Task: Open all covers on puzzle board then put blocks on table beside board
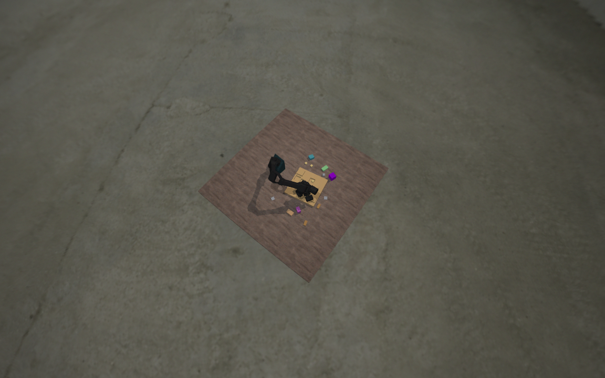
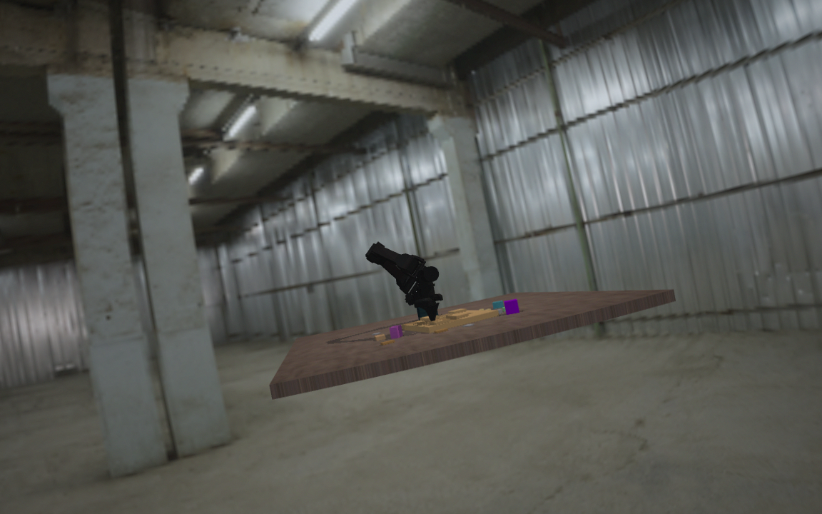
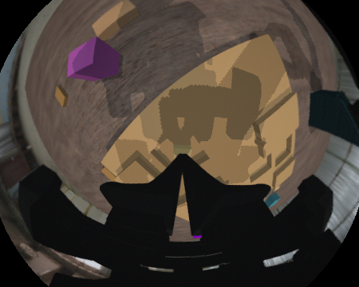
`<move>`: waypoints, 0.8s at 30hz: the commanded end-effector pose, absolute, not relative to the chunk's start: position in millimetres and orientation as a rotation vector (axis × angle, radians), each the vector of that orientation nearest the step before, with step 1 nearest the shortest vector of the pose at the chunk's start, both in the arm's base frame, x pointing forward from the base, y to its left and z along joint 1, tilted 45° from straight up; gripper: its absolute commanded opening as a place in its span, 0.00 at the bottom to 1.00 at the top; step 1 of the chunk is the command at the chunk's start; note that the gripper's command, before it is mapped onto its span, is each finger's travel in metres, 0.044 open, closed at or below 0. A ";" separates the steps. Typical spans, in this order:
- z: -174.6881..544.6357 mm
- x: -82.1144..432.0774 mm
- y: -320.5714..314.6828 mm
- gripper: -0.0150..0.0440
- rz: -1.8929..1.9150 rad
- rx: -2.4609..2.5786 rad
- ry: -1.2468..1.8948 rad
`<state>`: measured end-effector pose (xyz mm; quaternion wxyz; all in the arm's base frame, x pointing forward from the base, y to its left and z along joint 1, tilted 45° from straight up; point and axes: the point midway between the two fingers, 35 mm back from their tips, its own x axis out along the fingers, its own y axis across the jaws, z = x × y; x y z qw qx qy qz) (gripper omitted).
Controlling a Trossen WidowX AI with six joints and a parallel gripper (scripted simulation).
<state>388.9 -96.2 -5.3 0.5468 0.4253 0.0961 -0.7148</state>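
Note:
The tan puzzle board (image 1: 320,180) (image 2: 485,315) (image 3: 243,53) lies on the table, partly hidden under my arm. My gripper (image 2: 432,318) (image 3: 182,157) is shut and empty, its tips low over the board. A small yellow-green piece (image 3: 182,149) shows right at the tips; whether they touch it I cannot tell. Raised tan strips and covers show at both sides of the tips; how far they are open is unclear. Off the board lie a magenta block (image 1: 298,209) (image 2: 395,331) (image 3: 93,61), a violet cube (image 1: 332,176) (image 2: 511,306), a teal block (image 1: 311,157) (image 3: 272,199) and a green block (image 1: 324,167).
A light orange block (image 1: 290,212) (image 3: 113,21) lies beside the magenta block. An orange tile (image 1: 305,222) (image 3: 61,96) lies farther out, another (image 1: 318,206) by the board's edge. Small pale tiles lie around the board. The arm's base (image 1: 275,164) stands at its left in the top view.

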 end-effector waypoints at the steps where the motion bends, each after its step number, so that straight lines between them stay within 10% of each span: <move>1: -5.7 389.3 -96.5 0.25 -1.692 1.005 0.227; 24: -6.7 389.8 -102.3 0.25 -1.692 1.005 0.227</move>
